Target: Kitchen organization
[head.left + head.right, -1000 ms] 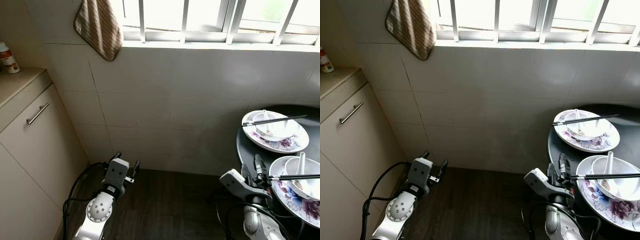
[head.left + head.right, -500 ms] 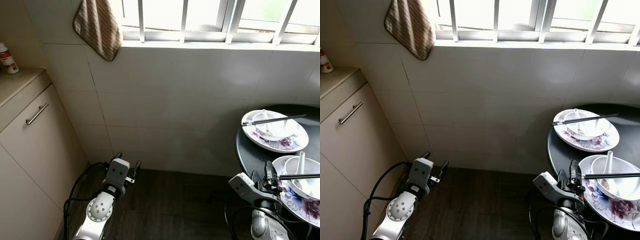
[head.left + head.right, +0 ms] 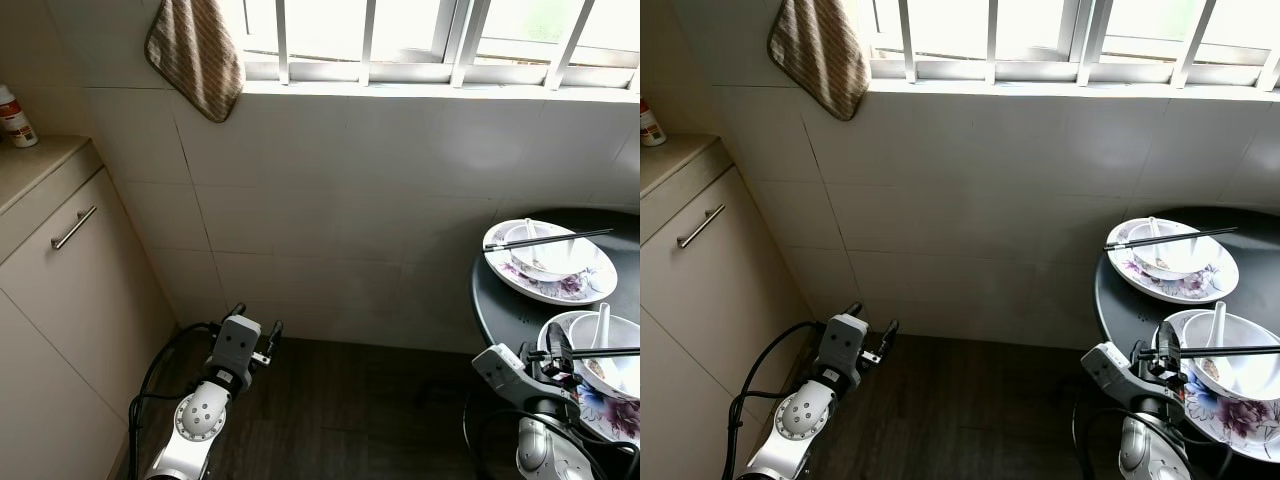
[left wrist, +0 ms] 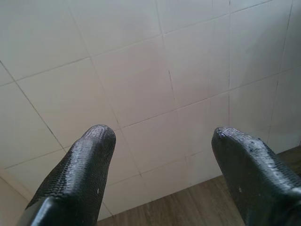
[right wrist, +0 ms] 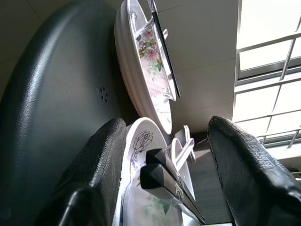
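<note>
Right gripper (image 5: 162, 181) jaws spread around chopsticks (image 5: 171, 186)

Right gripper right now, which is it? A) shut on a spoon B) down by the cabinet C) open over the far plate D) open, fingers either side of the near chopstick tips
D: the right gripper is open, and the near chopsticks lie between its fingers, untouched, over the near bowl.

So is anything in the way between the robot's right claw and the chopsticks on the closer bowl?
Nothing visible is. The right gripper is open at the edge of the black table, and the near ends of the chopsticks point into the gap between its fingers. The left gripper hangs by the tiled wall.
</note>
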`<state>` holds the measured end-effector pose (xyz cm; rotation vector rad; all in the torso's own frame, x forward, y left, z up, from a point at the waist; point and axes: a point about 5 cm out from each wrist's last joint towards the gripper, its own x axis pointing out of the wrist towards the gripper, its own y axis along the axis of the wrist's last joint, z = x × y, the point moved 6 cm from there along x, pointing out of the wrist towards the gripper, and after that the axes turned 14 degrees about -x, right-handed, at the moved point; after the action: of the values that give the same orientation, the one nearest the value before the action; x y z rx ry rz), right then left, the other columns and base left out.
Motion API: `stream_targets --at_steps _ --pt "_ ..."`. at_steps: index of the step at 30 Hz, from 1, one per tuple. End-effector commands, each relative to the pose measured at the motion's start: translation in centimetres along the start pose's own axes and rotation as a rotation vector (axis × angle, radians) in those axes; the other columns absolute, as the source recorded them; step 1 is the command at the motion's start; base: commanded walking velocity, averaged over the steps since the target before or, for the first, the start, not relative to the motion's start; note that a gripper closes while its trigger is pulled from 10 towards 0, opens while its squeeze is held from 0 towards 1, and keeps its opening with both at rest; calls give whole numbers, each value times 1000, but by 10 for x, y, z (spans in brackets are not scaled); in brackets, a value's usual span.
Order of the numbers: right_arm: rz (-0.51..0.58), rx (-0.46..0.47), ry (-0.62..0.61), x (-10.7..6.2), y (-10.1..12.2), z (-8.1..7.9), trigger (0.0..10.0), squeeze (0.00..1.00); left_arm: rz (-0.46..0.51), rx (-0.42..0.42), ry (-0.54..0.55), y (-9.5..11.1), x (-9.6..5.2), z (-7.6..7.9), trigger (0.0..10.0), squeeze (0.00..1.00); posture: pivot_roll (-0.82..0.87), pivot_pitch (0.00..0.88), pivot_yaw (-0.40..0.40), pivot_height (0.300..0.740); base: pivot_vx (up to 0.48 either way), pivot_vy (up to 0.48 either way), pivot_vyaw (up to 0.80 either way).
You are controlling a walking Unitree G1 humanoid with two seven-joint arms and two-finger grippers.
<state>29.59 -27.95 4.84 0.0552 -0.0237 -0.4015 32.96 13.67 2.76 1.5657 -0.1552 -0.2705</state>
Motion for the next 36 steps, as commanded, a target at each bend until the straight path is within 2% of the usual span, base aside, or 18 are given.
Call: stream_targets --at_steps 1,6,17,36 --pt "0 12 9 3 -3 1 10000 0 -1 -1 1 0 1 -1 10000 0 -25 0 11 740 0 0 0" --pt "-15 9 15 10 -10 2 10000 0 -1 -2 2 0 2 0 10000 0 -23 0 6 740 0 0 0" --pt "-6 -7 -30 14 -9 12 10000 0 0 -6 2 0 3 0 10000 0 -23 0 3 740 0 0 0" --pt "-16 -36 -46 10 -11 16 10000 0 -5 -14 -1 -1 4 2 10000 0 -31 0 -4 740 0 0 0"
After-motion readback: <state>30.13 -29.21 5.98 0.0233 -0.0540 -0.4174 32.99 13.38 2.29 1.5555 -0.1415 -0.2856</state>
